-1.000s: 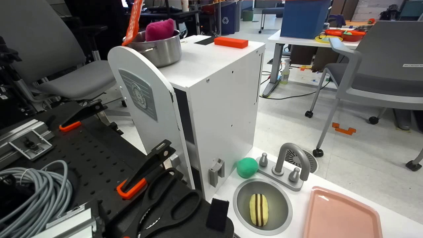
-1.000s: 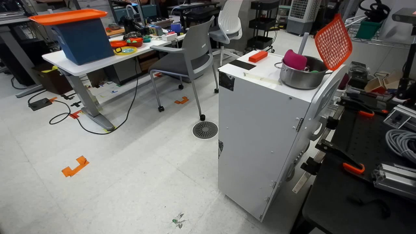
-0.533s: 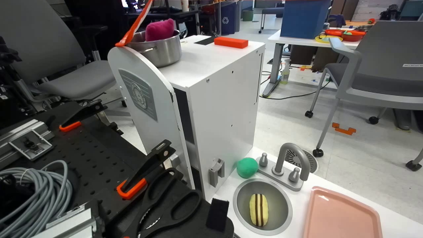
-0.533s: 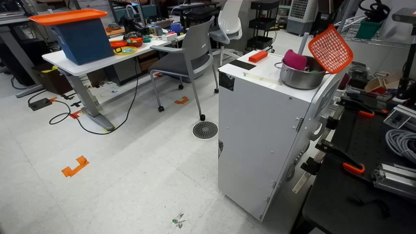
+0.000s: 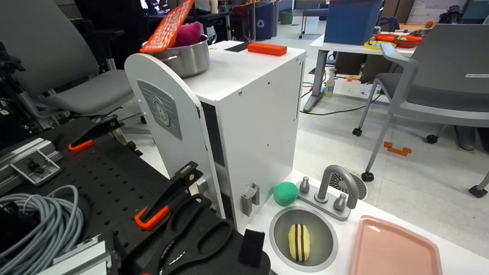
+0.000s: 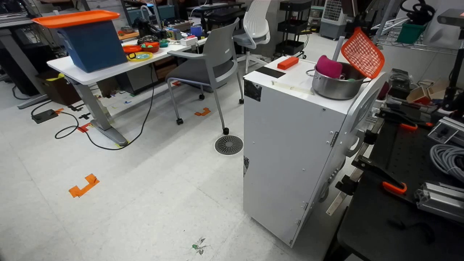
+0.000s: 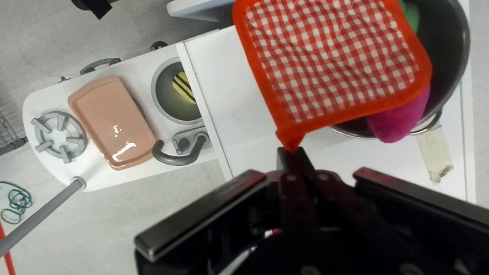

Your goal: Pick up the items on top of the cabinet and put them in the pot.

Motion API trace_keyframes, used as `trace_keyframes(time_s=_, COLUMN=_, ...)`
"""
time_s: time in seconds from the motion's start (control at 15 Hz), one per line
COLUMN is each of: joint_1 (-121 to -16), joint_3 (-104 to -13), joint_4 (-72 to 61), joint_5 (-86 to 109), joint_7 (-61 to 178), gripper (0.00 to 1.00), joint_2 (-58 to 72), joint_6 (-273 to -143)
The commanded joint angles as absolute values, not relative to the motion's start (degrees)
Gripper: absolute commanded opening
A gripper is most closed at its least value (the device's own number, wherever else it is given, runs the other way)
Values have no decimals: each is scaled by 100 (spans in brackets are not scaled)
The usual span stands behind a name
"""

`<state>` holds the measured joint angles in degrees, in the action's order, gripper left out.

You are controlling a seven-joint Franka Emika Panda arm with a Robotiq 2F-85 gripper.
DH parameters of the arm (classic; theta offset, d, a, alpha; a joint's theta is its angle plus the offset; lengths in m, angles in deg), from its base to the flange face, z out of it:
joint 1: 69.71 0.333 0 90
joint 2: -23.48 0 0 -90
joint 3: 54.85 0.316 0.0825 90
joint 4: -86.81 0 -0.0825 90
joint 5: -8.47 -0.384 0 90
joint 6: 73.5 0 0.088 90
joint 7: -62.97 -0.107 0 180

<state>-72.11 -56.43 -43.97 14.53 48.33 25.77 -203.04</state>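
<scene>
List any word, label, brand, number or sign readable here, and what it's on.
No words or numbers can be read.
Recycling symbol on a blue bin, in an exterior view.
White label on a grey chair: any print is too small to read.

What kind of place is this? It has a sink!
Probably a robot lab: the sink looks like a toy, and there's a gripper and a black table full of holes.
</scene>
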Motion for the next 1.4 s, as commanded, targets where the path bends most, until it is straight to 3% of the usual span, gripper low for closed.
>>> trace_keyframes(time_s=0.0, joint_1=-7154, joint_3=-5564, joint_4=-4238, joint_5=1772, joint_7=4472, gripper=0, joint_2=2456, joint_6=-20419)
trace_keyframes(time_s=0.6, joint_1=-7029, joint_3=-5489, joint_4=-4227, joint_5=2144, joint_7=4047, gripper=0, joint_2=2301, joint_6=-20631)
trace_keyframes(time_s=0.67, joint_1=-7020, joint_3=-5489, joint_4=-4225, joint_5=2147, joint_7=4029, gripper=26, joint_2=2295, joint_6=-20639)
trace_keyframes(time_s=0.73, joint_1=-7011, joint_3=-5488, joint_4=-4227, joint_5=2155, joint_7=4000, gripper=27, joint_2=2299, joint_6=-20648)
trace_keyframes(time_s=1.33, joint_1=-7017, joint_3=-5498, joint_4=-4220, joint_5=1999, joint_7=4117, gripper=91, joint_2=2443, joint_6=-20671)
